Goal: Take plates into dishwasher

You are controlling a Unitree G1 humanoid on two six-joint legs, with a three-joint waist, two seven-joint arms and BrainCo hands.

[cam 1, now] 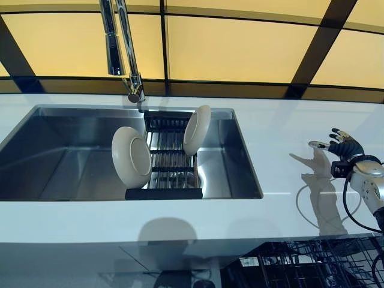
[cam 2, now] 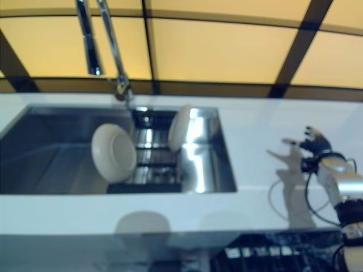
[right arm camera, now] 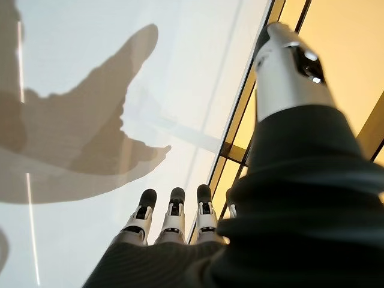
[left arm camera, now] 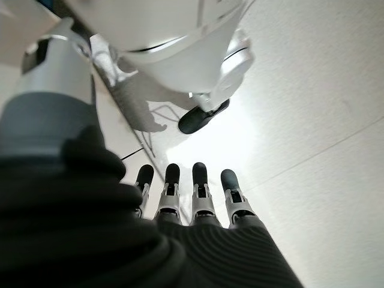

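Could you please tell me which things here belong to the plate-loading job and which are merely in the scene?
Belonging to the job:
- front plate, standing in the rack
- back plate, standing in the rack
- dish rack in the sink
- dishwasher basket below the counter
- right robot hand, open over the counter
- left robot hand, open, away from the counter

Merely there:
- sink
- faucet
- counter

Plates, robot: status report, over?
Right hand open above counter; left hand open, hanging well above floor. Two plates upright in sink rack. Nothing blocking.
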